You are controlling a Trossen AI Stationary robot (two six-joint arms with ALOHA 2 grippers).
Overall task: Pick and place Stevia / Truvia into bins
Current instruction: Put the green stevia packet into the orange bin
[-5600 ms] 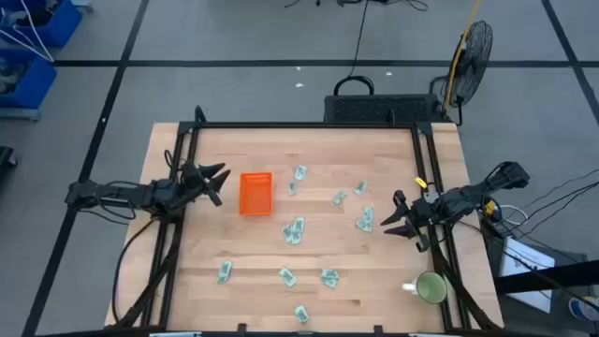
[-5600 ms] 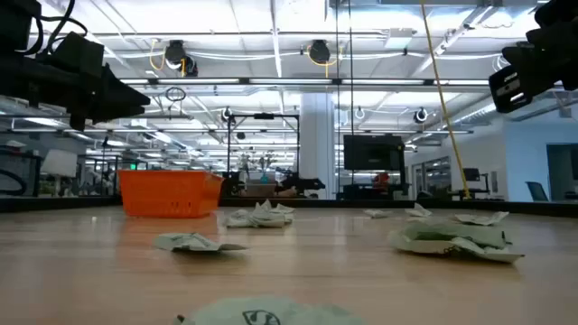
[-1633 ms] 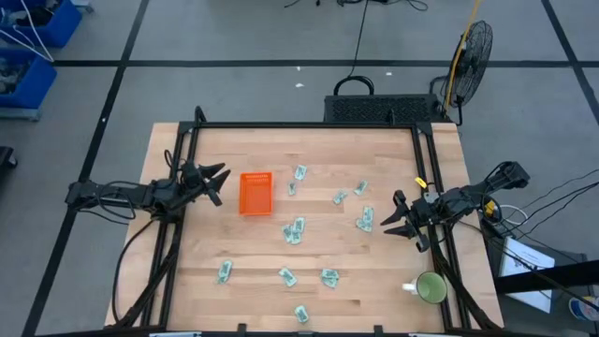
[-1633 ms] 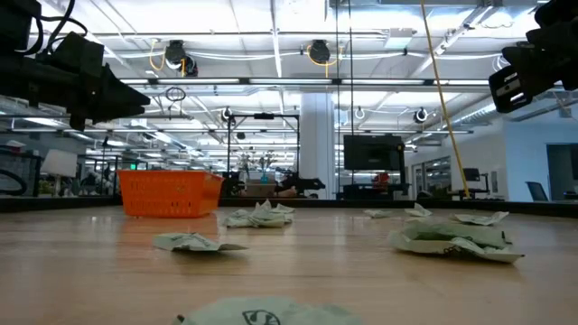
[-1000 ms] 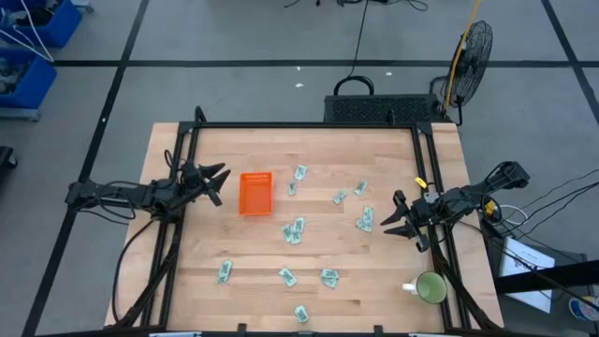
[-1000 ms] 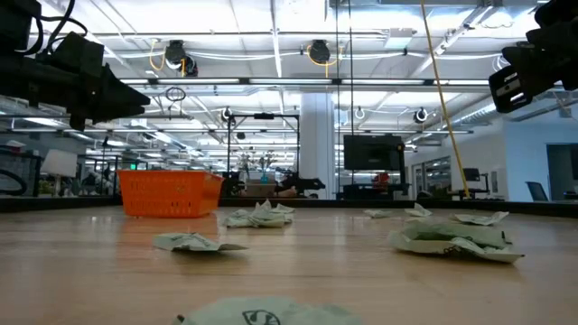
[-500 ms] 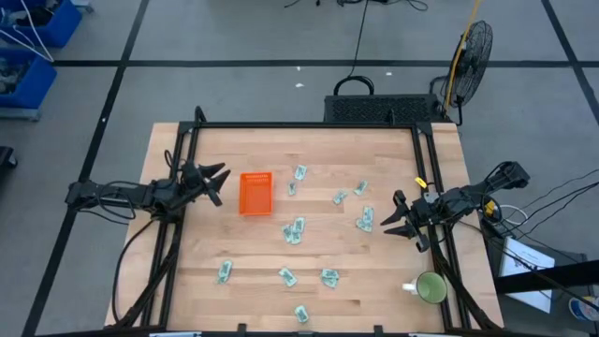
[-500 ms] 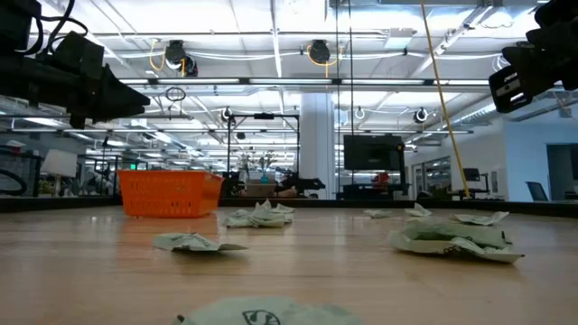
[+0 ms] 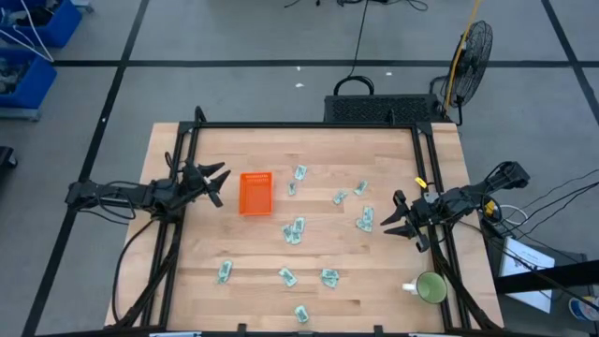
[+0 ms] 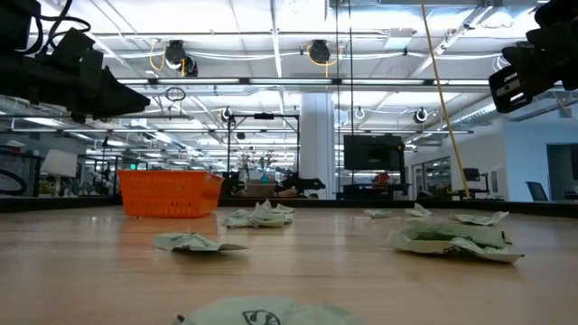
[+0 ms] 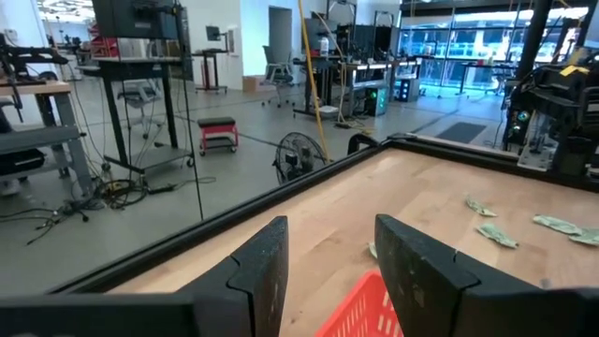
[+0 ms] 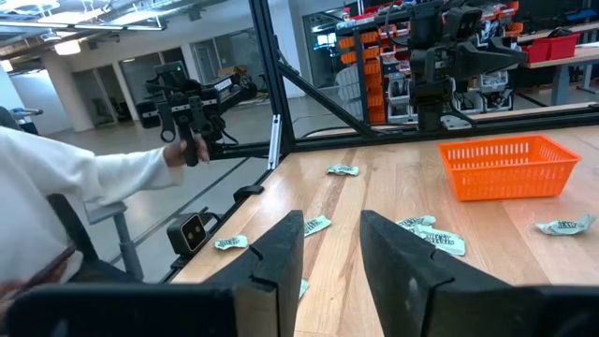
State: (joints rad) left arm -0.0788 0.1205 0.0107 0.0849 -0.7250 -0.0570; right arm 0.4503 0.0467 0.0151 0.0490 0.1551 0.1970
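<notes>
Several pale green sachets (image 9: 296, 230) lie flat and scattered over the wooden table's middle and near part; in the low view one sachet (image 10: 190, 241) lies before the bin. The orange bin (image 9: 255, 193) stands left of the middle and shows nothing inside from above. My left gripper (image 9: 218, 181) hangs open above the table just left of the bin, whose corner (image 11: 360, 309) shows past its fingers. My right gripper (image 9: 397, 217) hangs open near the right edge, right of a sachet (image 9: 365, 220). Neither holds anything.
A green mug (image 9: 430, 287) stands at the near right corner. Black frame rails (image 9: 304, 125) run along the table's far and side edges. A person's sleeve and hand (image 12: 103, 173) show beyond the table in the right wrist view.
</notes>
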